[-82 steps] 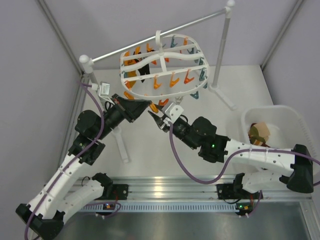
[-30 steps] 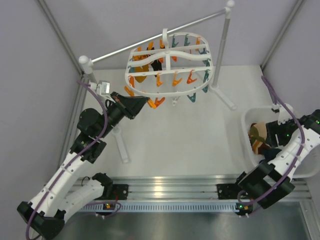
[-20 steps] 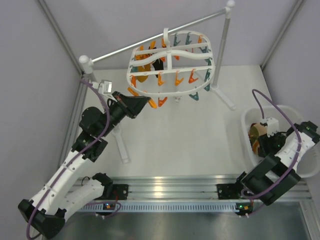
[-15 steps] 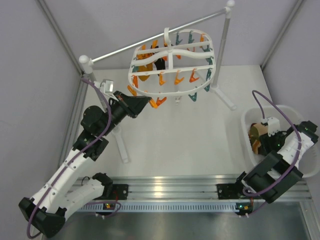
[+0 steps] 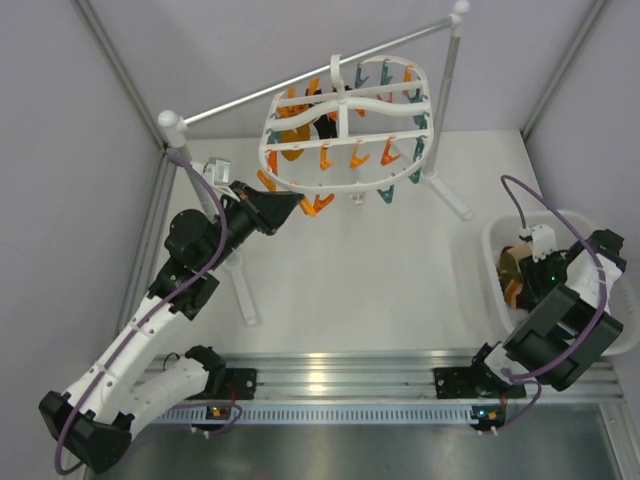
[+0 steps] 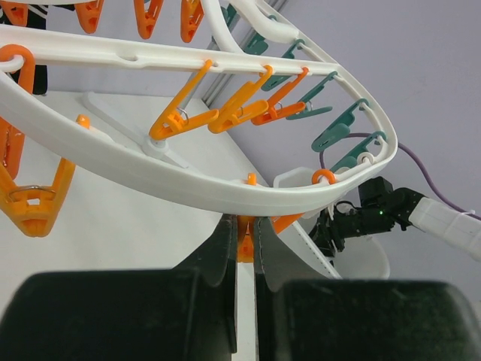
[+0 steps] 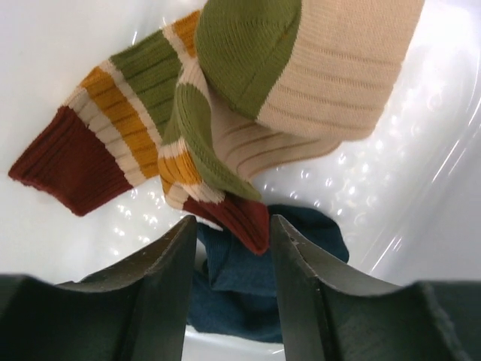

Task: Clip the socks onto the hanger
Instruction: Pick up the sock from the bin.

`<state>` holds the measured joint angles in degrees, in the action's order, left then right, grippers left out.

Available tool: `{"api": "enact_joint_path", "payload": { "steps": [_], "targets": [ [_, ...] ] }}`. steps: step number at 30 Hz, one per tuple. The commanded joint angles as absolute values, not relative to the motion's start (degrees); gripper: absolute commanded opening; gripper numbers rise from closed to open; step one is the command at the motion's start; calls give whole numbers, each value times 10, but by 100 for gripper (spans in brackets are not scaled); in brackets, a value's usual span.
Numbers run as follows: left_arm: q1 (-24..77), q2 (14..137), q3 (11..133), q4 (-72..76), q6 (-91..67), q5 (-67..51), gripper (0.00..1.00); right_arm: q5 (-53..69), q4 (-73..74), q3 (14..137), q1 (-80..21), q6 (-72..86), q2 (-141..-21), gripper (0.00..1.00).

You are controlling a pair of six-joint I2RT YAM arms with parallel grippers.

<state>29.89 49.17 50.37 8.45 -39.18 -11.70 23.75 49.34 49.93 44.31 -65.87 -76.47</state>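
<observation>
- Socks [image 7: 248,143] lie heaped in the white tub [image 5: 600,235] at the right edge of the bench [image 5: 380,270]. From above I only get a brown and tan scrap of them, because the right arm [image 5: 560,325] bends over the tub and covers the rest.
- On the right wrist view I can make out a striped sock [image 7: 128,113] banded in dark red, mustard, green and cream. A cream and green one [image 7: 331,68] lies partly over it.
- A blue one [image 7: 255,293] sits underneath, its lower end cut off behind the black fingers.
- My right jaws are partly open and closing just above the heap. A dark red cuff tip lies in the gap between them, and as far as I can tell it touches neither side.
- The hanger [image 5: 345,100] hangs tilted from the grey rail [image 5: 300,88] at the back of the bench, well apart from the tub.
- My left jaws are clenched on an orange peg [image 6: 244,244] at the hanger's near rim. Only a sliver of it shows between them, and its top is hidden behind the white rim.
- Among the far pegs hang a dark shape [image 5: 325,125] and a tan-brown one [image 5: 290,152]. They are too small for me to tell what they are.
</observation>
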Motion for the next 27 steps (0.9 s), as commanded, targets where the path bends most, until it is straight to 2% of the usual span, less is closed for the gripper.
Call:
{"api": "enact_joint_path", "payload": {
  "steps": [1,8,14,16,19,22,27],
  "targets": [
    [295,489,526,108,-383,-106,0,234,457,505,422,-636,-775,40],
    [295,482,525,103,-378,-103,0,200,468,519,421,-639,-793,22],
    [295,477,520,107,-380,-104,0,180,480,517,422,-647,-795,24],
    [295,476,520,106,-380,-104,0,178,484,519,422,-644,-794,22],
    [295,474,519,105,-381,-104,0,179,500,534,422,-640,-789,0],
    [295,472,521,105,-378,-104,0,203,543,582,427,-639,-782,0],
    [295,469,519,104,-378,-106,0,323,732,709,463,-633,-774,0]
  ]
}}
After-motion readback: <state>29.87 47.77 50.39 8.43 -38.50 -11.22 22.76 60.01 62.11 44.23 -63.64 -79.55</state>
